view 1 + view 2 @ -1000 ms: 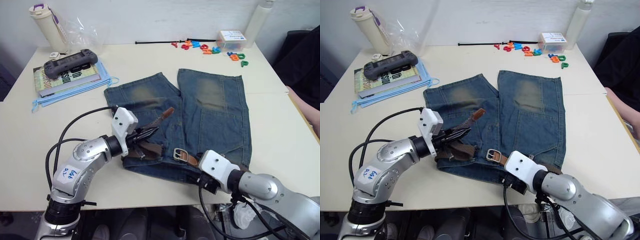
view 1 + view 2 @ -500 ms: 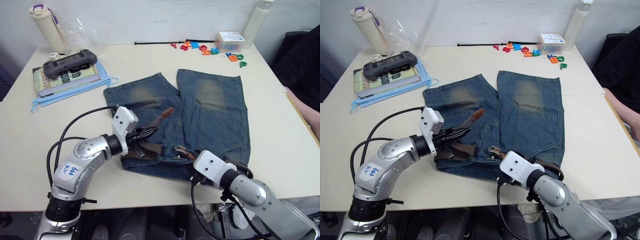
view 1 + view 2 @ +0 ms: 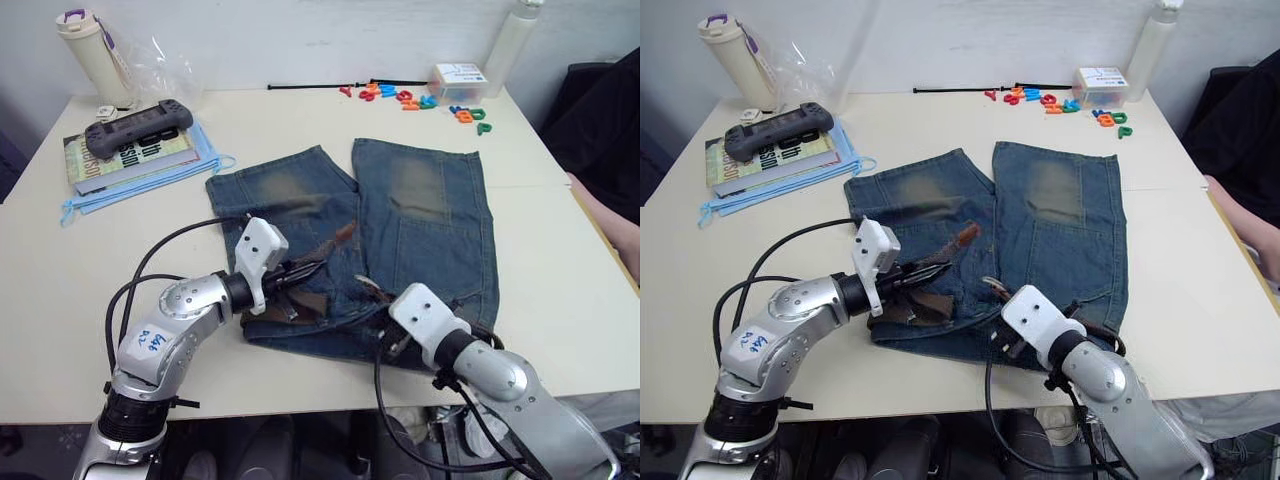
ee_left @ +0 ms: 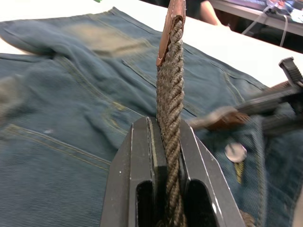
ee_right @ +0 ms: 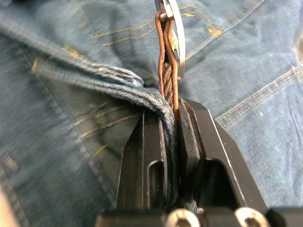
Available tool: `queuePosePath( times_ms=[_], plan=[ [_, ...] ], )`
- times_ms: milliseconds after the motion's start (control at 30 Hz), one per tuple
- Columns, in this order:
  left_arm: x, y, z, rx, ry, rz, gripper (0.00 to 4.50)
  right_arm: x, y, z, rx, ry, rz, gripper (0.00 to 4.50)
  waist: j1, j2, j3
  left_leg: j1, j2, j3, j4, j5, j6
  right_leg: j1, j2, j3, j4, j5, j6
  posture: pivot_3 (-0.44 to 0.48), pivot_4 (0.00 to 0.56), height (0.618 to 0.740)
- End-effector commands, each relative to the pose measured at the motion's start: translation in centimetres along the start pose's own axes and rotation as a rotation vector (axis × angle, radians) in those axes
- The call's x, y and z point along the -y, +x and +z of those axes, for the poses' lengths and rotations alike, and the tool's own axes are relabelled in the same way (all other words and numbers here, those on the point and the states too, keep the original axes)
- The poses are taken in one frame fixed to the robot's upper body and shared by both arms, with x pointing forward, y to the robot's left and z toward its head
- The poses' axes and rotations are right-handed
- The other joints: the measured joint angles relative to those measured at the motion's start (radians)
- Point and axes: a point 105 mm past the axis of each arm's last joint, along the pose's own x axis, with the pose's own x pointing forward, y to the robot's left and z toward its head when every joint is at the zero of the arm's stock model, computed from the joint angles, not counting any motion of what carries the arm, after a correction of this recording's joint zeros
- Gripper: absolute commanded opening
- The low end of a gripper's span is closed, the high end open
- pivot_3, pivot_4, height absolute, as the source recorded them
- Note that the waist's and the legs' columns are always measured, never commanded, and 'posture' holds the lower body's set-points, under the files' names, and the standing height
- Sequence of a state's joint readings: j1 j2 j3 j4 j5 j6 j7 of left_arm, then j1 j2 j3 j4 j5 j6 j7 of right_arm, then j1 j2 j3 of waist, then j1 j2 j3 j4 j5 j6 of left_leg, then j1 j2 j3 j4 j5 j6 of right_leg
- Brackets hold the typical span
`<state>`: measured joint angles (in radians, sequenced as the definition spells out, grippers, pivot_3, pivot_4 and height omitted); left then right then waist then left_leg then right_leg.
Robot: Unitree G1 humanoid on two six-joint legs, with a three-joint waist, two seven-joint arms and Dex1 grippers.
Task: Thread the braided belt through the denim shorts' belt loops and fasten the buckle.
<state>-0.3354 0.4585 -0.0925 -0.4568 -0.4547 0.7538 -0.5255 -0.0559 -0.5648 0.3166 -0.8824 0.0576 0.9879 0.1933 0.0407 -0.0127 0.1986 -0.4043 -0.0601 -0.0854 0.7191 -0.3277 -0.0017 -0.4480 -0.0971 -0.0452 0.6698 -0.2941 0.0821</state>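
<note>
The denim shorts (image 3: 400, 215) lie flat on the table, waistband toward me. My left gripper (image 3: 312, 268) is shut on the braided belt (image 4: 169, 90) and holds it up over the waistband's left part, its tan tip (image 3: 346, 232) pointing away. My right gripper (image 5: 169, 111) is shut on the belt's tan end just behind the buckle (image 5: 169, 26), with a fold of denim caught between the fingers too. The buckle (image 3: 367, 290) stands raised near the fly, a short way right of the left gripper. I cannot pick out single belt loops.
Books with a grey game controller (image 3: 138, 128) lie at the back left, beside a lidded cup (image 3: 90, 50). Coloured letters (image 3: 410, 97), a white box (image 3: 462, 78) and a white bottle (image 3: 515, 40) stand along the back edge. A person's arm (image 3: 605, 220) shows at the right.
My right gripper has shut on the belt's buckle end and lifted it toward the left gripper; the buckle no longer lies flat. The left gripper keeps its grip.
</note>
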Motion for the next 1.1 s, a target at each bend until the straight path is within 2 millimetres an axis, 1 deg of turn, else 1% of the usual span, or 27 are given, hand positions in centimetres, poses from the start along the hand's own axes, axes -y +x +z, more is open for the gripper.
queuePosePath(
  times_ms=[33, 200, 300, 533, 733, 833, 1100],
  plan=[
    [0.7, 0.1, -1.4, -0.102, 0.033, -0.023, 0.0, 0.5, -1.3, 2.7, 0.088, 0.072, -0.091, 0.05, -0.003, 0.0, 0.0, 0.0, 0.0, 0.0, 0.0, 0.0, 0.0, 0.0, 0.0, 0.0, 0.001, 0.0, 0.0, 0.0, 0.15, 0.659],
    [1.0, 0.2, -3.6, -0.242, -0.015, -0.03, 0.0, 1.4, -0.9, 3.2, 0.077, 0.129, -0.176, 0.05, -0.015, 0.0, 0.0, 0.0, -0.001, 0.0, 0.001, 0.0, 0.0, -0.001, -0.001, 0.001, 0.004, 0.0, -0.001, 0.0, 0.15, 0.659],
    [1.0, 0.5, -4.2, -0.275, -0.005, -0.027, 0.0, 1.6, -0.8, 3.9, 0.094, 0.137, -0.198, 0.05, -0.017, 0.0, 0.0, 0.0, -0.001, 0.0, 0.0, 0.0, 0.0, -0.003, 0.0, 0.001, 0.005, -0.001, -0.001, 0.0, 0.15, 0.659],
    [0.8, 1.0, -4.0, -0.267, -0.022, -0.002, 0.0, 1.4, -0.8, 4.5, 0.116, 0.115, -0.187, 0.05, -0.017, 0.0, 0.0, 0.0, -0.002, 0.001, 0.0, 0.0, -0.001, -0.005, 0.0, 0.003, 0.008, -0.001, -0.001, 0.0, 0.15, 0.659],
    [0.4, 1.4, -3.4, -0.243, -0.012, 0.012, 0.0, 0.0, -0.8, 4.7, 0.123, 0.098, -0.112, 0.05, -0.017, 0.0, 0.0, -0.001, -0.002, 0.005, 0.0, 0.0, -0.001, -0.008, 0.0, 0.007, 0.01, -0.001, -0.001, 0.0, 0.15, 0.659],
    [0.5, 1.6, -3.1, -0.231, -0.005, 0.008, 0.0, -0.2, -0.7, 4.6, 0.119, 0.094, -0.094, 0.05, -0.018, -0.001, 0.0, -0.002, -0.002, 0.011, 0.0, 0.0, -0.001, -0.013, 0.0, 0.012, 0.014, -0.001, -0.001, 0.0, 0.15, 0.659],
    [1.3, 2.5, -2.7, -0.214, 0.004, -0.025, 0.0, -0.9, -0.5, 4.9, 0.129, 0.062, -0.035, 0.05, -0.019, -0.001, 0.0, -0.002, -0.001, 0.014, 0.001, 0.0, -0.001, -0.015, 0.0, 0.016, 0.016, -0.001, -0.001, 0.0, 0.15, 0.659]
  ],
)
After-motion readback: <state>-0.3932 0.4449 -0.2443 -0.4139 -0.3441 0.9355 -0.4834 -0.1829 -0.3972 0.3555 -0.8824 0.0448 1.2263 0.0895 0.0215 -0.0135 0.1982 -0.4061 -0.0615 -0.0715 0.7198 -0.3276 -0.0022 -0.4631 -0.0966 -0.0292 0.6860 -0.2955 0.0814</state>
